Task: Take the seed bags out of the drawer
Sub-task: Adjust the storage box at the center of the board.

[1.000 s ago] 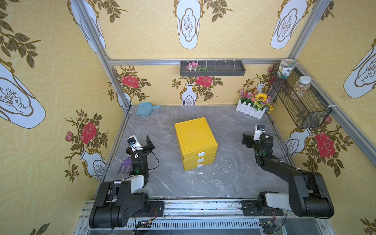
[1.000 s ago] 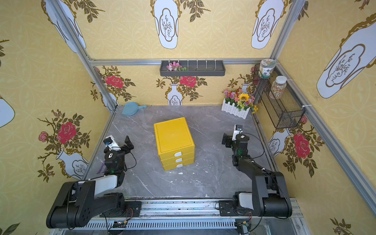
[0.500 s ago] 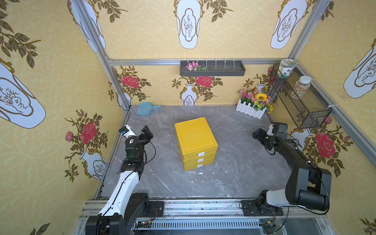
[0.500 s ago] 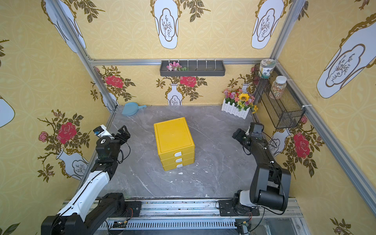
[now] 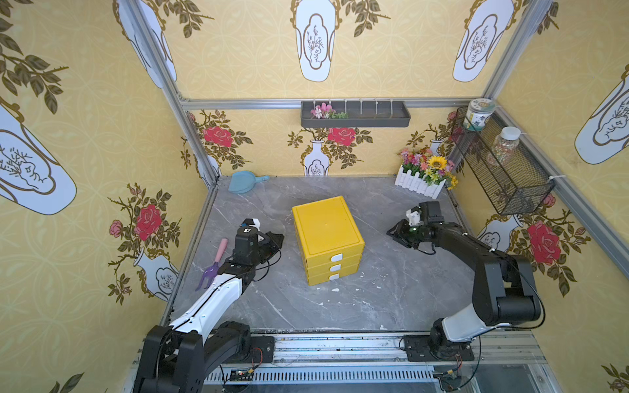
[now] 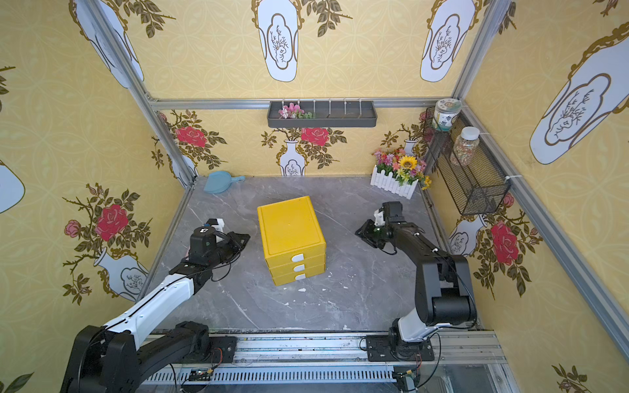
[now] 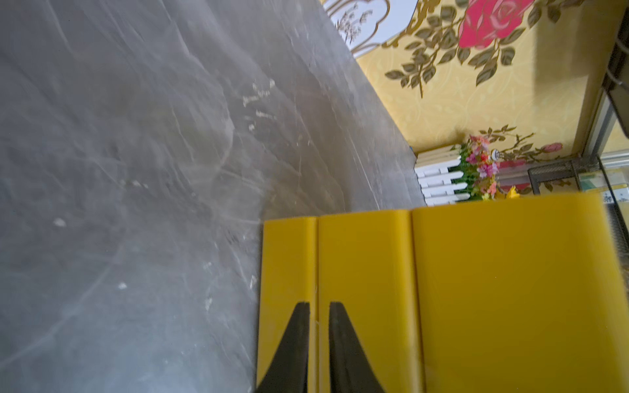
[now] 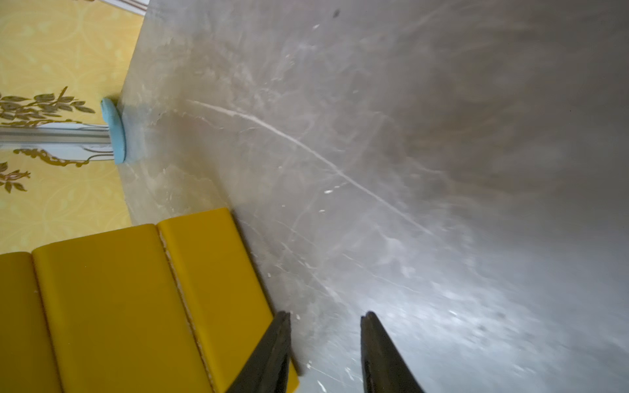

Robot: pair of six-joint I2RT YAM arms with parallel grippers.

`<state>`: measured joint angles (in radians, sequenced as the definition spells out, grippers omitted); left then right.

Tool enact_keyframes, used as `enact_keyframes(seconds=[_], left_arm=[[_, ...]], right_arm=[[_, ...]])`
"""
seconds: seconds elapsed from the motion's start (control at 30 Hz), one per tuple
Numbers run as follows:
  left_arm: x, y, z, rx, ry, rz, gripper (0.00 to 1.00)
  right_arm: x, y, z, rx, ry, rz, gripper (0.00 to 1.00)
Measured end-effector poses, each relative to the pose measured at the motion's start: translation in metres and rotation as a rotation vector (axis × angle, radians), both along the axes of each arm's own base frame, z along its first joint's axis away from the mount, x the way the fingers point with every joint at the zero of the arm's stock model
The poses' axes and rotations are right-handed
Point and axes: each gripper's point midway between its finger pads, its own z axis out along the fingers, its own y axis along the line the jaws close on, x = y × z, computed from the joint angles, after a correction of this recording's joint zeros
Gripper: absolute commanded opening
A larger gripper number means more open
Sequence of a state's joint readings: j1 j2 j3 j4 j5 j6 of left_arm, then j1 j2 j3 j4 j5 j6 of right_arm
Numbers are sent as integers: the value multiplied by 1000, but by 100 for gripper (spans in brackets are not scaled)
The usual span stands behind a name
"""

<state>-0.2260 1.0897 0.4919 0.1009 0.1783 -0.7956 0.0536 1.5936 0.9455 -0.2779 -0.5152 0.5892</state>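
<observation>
A yellow three-drawer chest (image 5: pixel 326 234) (image 6: pixel 289 228) stands mid-table, and all its white-handled drawers (image 5: pixel 332 267) are pushed in. The seed bags are hidden. My left gripper (image 5: pixel 277 240) (image 6: pixel 243 238) hovers just left of the chest and points at its side. In the left wrist view its fingers (image 7: pixel 319 304) are nearly shut with only a thin slit and nothing between them, in front of the chest's side (image 7: pixel 476 289). My right gripper (image 5: pixel 391 233) (image 6: pixel 360 232) hangs to the right of the chest, apart from it. In the right wrist view it (image 8: pixel 326 314) is open and empty beside the chest's lower edge (image 8: pixel 112 306).
A pink-handled purple garden fork (image 5: pixel 214 263) lies by the left wall. A blue scoop (image 5: pixel 243 181) sits at the back left, and flowers in a white picket fence (image 5: pixel 423 177) at the back right. A wire basket (image 5: pixel 500 166) with jars hangs on the right wall. White crumbs (image 5: pixel 335 290) lie before the chest.
Both arms have swung in from the sides toward the yellow chest. The left gripper has closed almost fully, and the right gripper's fingers have narrowed.
</observation>
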Motion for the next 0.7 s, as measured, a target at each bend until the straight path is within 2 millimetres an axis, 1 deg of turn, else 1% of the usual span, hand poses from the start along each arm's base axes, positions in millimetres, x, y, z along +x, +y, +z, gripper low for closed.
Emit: enact_keyframes(seconds=[0.07,0.17,0.23,0.33,0.47,0.63,0.7], left_arm=[[-9,-10,-10,-30,41,-31,15],[-18,-16,-25,-74,96,-40,14],[-25,-25,-35,-97,135,-66,13],[-31,-39,-38,-112,152,-117,13],[-36,-50,-39,-131,160,-155,13],[-42,-52,-44,-134,174,-166,14],[-47,-53,-47,-137,183,-175,15]], right_arm=[[10,22,0,15,-1,41,39],[26,56,-1,31,2,104,39],[37,75,-1,45,2,130,38],[48,100,-2,63,-4,175,38],[55,124,-5,93,9,212,37],[58,154,-7,124,12,270,36],[60,161,-7,135,8,282,32]])
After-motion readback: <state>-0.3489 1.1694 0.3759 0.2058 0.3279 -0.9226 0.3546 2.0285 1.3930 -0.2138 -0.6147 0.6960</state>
